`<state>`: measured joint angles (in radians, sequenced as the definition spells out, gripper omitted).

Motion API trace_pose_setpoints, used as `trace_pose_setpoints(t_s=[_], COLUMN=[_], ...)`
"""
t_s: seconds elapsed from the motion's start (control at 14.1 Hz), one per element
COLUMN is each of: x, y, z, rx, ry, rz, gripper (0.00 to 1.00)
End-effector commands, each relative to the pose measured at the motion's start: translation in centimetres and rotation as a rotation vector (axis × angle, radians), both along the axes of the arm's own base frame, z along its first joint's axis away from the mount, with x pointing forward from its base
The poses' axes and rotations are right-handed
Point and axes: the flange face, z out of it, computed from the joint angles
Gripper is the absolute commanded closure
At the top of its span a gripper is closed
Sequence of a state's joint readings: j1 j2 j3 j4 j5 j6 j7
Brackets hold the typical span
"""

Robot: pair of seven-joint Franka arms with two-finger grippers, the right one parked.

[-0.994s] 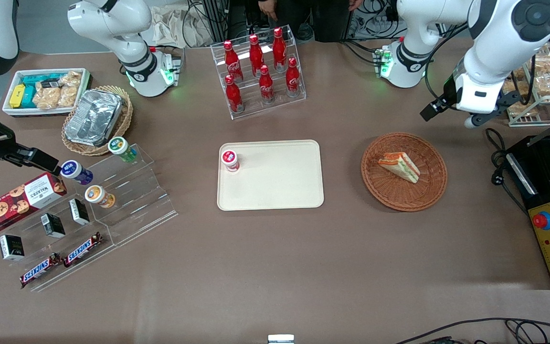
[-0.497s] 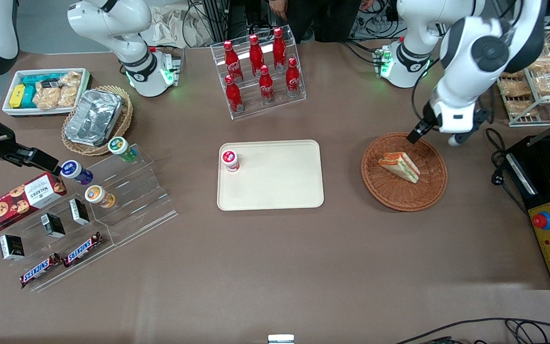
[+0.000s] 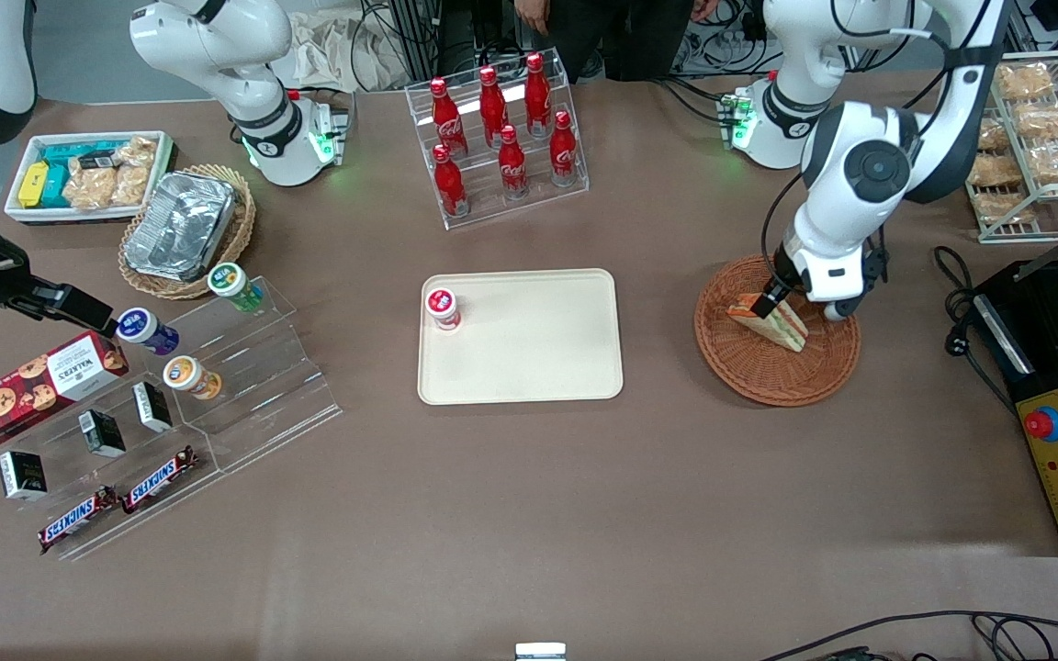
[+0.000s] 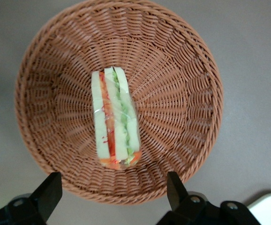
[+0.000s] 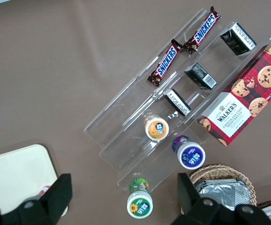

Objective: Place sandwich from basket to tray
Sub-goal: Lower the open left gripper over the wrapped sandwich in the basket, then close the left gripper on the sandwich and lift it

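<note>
The sandwich is a white-bread wedge with orange-red and green layers. It lies in the round reddish-brown wicker basket toward the working arm's end of the table. My gripper hangs open well above the basket, over the sandwich's edge farther from the front camera. In the left wrist view the sandwich lies in the middle of the basket, and the two black fingertips stand wide apart over the basket's rim with nothing between them. The cream tray lies beside the basket at mid-table.
A small red-capped jar stands on a corner of the tray. A clear rack of red cola bottles stands farther from the camera. A black box with a red button and a wire snack rack sit past the basket at the working arm's end.
The left arm has come down and toward the basket from higher up. Its gripper now hangs well above the sandwich. The sandwich has not moved.
</note>
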<state>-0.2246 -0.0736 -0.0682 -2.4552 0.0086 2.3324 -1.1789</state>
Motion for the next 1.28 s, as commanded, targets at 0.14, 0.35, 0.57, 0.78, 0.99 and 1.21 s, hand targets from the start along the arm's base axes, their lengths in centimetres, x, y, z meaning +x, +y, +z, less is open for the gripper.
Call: trace_pose_setpoints(t_s=[0.14,0.35,0.57,0.78,0.99,1.21], x=[-0.6,-0.3,0.0,0.2,0.4,0.4], y=[0.5,0.5,0.7,0.5,1.4,1.4], z=[-2.5,-4.4,-6.9,-8.6,-9.6,-9.6], rx=[0.074,0.078,0.072,0.061,0.065,0.066], ry=[-0.002,-0.009,-0.006,-0.015,-0.007,-0.007], rz=[0.002,0.032,0.105,0.132,0.150,0.147], gripper=[0.01,0.01,0.01,0.01,0.32,0.90])
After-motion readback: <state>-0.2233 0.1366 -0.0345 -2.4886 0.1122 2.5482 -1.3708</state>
